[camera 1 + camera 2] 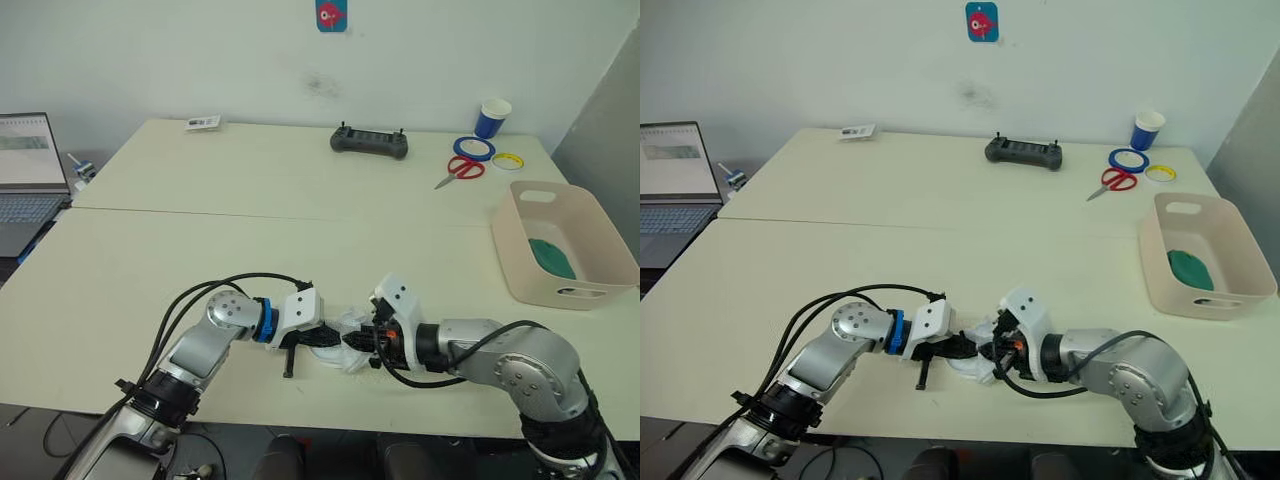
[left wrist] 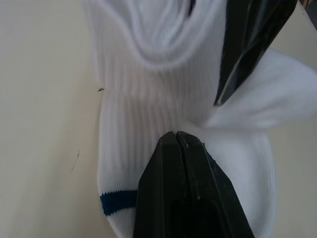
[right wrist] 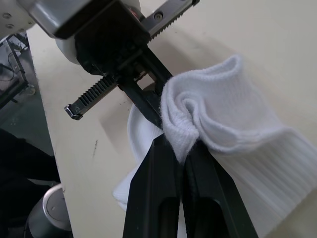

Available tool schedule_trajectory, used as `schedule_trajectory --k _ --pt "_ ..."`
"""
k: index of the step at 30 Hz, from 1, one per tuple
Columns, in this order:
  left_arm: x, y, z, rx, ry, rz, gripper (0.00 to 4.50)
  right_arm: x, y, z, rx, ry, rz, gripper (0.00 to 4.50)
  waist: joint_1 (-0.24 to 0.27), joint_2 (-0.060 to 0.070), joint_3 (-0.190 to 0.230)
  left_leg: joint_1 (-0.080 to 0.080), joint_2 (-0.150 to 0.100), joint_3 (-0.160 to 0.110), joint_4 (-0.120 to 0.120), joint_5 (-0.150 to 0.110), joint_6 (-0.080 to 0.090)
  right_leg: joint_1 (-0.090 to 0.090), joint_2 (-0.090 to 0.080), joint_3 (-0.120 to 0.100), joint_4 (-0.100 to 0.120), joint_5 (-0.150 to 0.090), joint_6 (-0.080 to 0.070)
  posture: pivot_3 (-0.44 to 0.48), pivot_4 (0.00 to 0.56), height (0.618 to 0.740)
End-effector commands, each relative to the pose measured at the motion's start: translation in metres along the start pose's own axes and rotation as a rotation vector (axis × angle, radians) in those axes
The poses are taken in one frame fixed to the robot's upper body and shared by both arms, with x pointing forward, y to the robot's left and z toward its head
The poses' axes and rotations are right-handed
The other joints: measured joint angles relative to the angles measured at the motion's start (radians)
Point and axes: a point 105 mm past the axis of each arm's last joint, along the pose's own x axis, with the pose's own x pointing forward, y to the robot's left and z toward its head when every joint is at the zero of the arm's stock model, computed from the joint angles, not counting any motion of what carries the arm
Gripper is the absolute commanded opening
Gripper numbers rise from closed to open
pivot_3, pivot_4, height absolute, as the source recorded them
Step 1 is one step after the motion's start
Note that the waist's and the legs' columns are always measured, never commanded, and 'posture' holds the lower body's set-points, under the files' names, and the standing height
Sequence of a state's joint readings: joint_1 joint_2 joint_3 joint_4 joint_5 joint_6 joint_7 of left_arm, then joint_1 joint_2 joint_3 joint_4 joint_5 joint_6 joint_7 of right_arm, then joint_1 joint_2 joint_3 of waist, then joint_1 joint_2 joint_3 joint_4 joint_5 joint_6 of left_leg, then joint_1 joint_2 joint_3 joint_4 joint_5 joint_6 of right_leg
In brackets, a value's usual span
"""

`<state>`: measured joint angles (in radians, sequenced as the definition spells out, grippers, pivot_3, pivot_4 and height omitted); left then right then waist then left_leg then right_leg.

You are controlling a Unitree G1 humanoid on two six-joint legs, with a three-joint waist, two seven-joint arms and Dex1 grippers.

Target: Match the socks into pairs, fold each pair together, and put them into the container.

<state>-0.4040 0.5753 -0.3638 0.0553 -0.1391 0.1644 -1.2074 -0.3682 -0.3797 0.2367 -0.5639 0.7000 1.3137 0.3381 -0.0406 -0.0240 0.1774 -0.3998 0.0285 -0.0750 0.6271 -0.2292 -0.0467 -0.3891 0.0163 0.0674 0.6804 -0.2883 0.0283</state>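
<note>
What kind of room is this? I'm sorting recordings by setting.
Probably an office or lab workspace: two pale tables pushed together, an open laptop at one edge, a handheld controller, plus scissors and tape rolls.

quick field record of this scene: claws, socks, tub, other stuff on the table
left claw: shut, fingers pressed on the white ribbed fabric socks with a dark blue stripe
right claw: shut on a bunched fold of the white socks
white socks location: near front edge of the cream table, between both claws
container: pale beige-pink rectangular plastic tub at the robot's right, holding a dark green sock
back of table: black handheld controller, red-handled scissors, blue paper cup, blue tape ring, yellow tape ring
far left: open laptop
</note>
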Motion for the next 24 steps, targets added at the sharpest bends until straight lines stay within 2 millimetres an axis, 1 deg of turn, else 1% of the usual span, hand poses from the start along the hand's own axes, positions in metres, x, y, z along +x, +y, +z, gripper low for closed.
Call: schedule_trajectory --k 1,2,5,8,11,13,14,16,17,20,21,23,24 --pt "-0.002 0.002 -0.007 -0.015 0.021 0.018 0.0 0.002 -0.005 0.015 -0.017 -0.063 -0.03 0.58 0.0 0.0 0.0 0.0 0.0 0.0 0.0 0.0 0.0 0.0 0.0 0.0 0.0 0.0 0.0 0.0 0.15 0.74" --pt "-0.004 0.003 -0.008 -0.019 0.022 0.03 0.0 0.001 -0.004 0.021 -0.015 -0.081 -0.026 0.74 0.0 0.0 0.0 0.0 0.0 0.0 0.0 0.0 0.0 0.0 0.0 0.0 0.0 0.0 0.0 0.0 0.15 0.74" --pt "-0.013 0.01 -0.007 -0.048 0.008 0.072 0.0 -0.005 0.001 0.029 -0.01 -0.105 -0.002 1.8 -0.001 0.0 0.0 0.0 0.0 0.0 0.0 0.0 0.0 0.0 0.0 0.0 0.001 0.0 0.0 0.0 0.15 0.74" --pt "-0.025 0.018 0.0 -0.109 -0.042 0.127 0.0 -0.017 0.008 0.034 -0.026 -0.122 0.028 2.86 -0.001 0.0 0.0 0.0 0.0 -0.001 0.0 0.0 0.0 0.0 0.0 -0.001 0.001 0.0 0.0 0.0 0.15 0.74" --pt "-0.037 0.022 0.001 -0.159 -0.061 0.163 0.0 -0.029 0.015 0.043 -0.072 -0.157 0.058 3.86 -0.002 0.001 0.001 0.0 0.0 -0.001 0.0 0.0 0.0 0.0 0.0 -0.001 0.001 0.0 0.0 0.0 0.15 0.74" --pt "-0.046 0.023 0.001 -0.201 -0.066 0.184 0.0 -0.036 0.013 0.047 -0.154 -0.165 0.026 3.86 -0.004 0.001 0.001 0.0 0.0 -0.002 0.0 0.0 0.0 0.0 0.0 -0.001 0.0 0.0 0.0 0.0 0.15 0.74" --pt "-0.052 0.022 -0.001 -0.226 -0.064 0.19 0.0 -0.039 0.009 0.047 -0.192 -0.161 -0.008 3.86 -0.005 0.002 0.002 0.0 0.0 -0.001 0.0 0.0 0.0 0.0 0.0 -0.001 0.0 0.0 0.0 0.0 0.15 0.74" --pt "-0.066 0.016 -0.005 -0.27 -0.049 0.185 0.0 -0.041 -0.006 0.044 -0.23 -0.158 -0.094 3.86 -0.011 0.001 0.003 0.0 0.0 -0.001 -0.001 0.0 0.0 0.0 0.0 -0.001 0.0 0.0 0.0 0.0 0.15 0.74" --pt "-0.071 0.015 -0.005 -0.281 -0.041 0.187 0.0 -0.04 -0.012 0.042 -0.253 -0.15 -0.126 3.68 -0.013 0.001 0.003 0.0 0.001 -0.001 -0.001 0.0 0.0 -0.001 0.0 -0.002 0.0 0.0 0.0 0.0 0.15 0.74" --pt "-0.081 0.021 -0.002 -0.265 -0.035 0.213 0.0 -0.03 -0.017 0.03 -0.289 -0.112 -0.125 2.94 -0.014 0.001 0.004 0.0 0.001 -0.001 -0.002 0.0 0.0 -0.001 0.0 -0.002 0.0 -0.001 -0.001 0.0 0.15 0.74" --pt "-0.081 0.025 0.006 -0.241 -0.047 0.212 0.0 -0.025 -0.018 0.024 -0.296 -0.092 -0.119 2.51 -0.013 0.001 0.004 0.0 0.001 -0.002 -0.002 0.0 0.0 -0.001 0.0 -0.002 0.0 -0.001 -0.001 0.0 0.15 0.74" --pt "-0.078 0.026 0.019 -0.184 -0.057 0.182 0.0 -0.016 -0.019 0.016 -0.311 -0.063 -0.109 1.83 -0.013 0.0 0.005 -0.001 0.001 -0.002 -0.002 0.0 0.0 -0.001 0.0 -0.002 0.0 -0.001 -0.001 0.0 0.15 0.74" --pt "-0.073 0.021 0.032 -0.125 -0.064 0.128 0.0 -0.01 -0.021 0.013 -0.327 -0.047 -0.11 1.43 -0.013 0.0 0.005 -0.001 0.0 -0.002 -0.002 0.0 0.0 -0.001 0.0 -0.002 0.0 -0.001 -0.001 0.0 0.15 0.74"
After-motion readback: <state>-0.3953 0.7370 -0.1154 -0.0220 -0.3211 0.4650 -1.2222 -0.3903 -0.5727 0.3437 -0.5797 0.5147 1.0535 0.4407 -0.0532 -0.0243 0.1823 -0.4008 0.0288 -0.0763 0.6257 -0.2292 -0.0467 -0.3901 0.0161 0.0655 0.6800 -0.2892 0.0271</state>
